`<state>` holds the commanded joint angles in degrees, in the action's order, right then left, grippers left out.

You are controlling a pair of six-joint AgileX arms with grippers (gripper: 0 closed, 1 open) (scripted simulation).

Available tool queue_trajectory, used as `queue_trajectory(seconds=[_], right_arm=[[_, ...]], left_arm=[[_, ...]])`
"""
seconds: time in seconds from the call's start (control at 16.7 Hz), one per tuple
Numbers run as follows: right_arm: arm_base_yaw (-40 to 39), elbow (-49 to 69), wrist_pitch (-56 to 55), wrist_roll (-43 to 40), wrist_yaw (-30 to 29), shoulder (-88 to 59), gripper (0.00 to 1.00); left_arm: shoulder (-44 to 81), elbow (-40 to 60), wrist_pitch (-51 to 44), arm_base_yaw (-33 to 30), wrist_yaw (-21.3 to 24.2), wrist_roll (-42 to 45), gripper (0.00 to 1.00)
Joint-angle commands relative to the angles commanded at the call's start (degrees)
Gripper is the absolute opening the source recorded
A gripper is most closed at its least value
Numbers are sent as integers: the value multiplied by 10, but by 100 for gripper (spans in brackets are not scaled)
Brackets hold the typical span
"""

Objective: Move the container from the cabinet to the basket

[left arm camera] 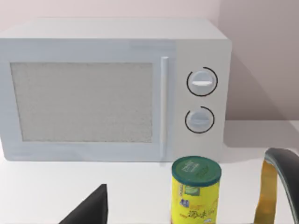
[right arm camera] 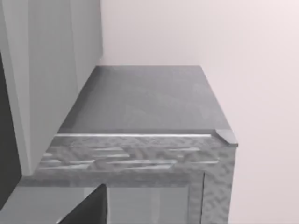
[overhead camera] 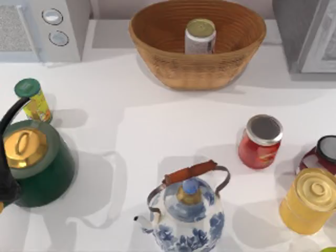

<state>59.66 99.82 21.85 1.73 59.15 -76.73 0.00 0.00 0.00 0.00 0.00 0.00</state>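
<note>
From above, the small whitish-grey speckled container [overhead camera: 200,38] with its flat dull gold-green lid stands upright inside the large oval tan wicker basket [overhead camera: 157,50], which sits at the middle of the white worktop's [overhead camera: 157,131] far edge. The large grey cabinet [overhead camera: 294,37] with a white-framed door panel occupies the far right corner; the pale microwave [overhead camera: 68,31] with two round knobs occupies the far left corner. Near the left edge stands a yellow can with a green lid [overhead camera: 33,100], and just in front of it a dark green kettle with a gold lid [overhead camera: 37,163]. At the near edge, about the middle, is a blue-and-white porcelain teapot with a brown-wrapped handle [overhead camera: 186,210]. Towards the right edge stand a red jar with a silver lid [overhead camera: 261,142], a second dark-lidded red jar [overhead camera: 321,155] at the very edge, and a larger yellow canister with a knobbed lid [overhead camera: 308,200] near the front right corner.

The left wrist view faces the microwave [left arm camera: 112,88] front, with the green-lidded yellow can [left arm camera: 195,193] before it and the kettle's dark handle [left arm camera: 285,177] beside that. A dark finger [left arm camera: 91,210] of the left gripper shows at the frame edge; whether the fingers are apart or together cannot be told.

The right wrist view looks onto the grey cabinet's top [right arm camera: 149,98] against a pale wall. One dark finger [right arm camera: 91,210] of the right gripper shows; its spread cannot be told either.
</note>
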Motion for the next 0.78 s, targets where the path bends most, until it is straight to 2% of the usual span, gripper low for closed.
queue_trajectory(seconds=[0.24,0.42,0.6,0.78], right_arm=[[2,1,-2,0,0,-1,100],[-31,2,4,1,-36,-6,100],[-114,6,13,1,-121,-14,100],[-240,10,22,1,-249,-18,100]], left_arm=[[0,0,0,0,0,0,100],[0,0,0,0,0,0,100],[0,0,0,0,0,0,100],[0,0,0,0,0,0,100]])
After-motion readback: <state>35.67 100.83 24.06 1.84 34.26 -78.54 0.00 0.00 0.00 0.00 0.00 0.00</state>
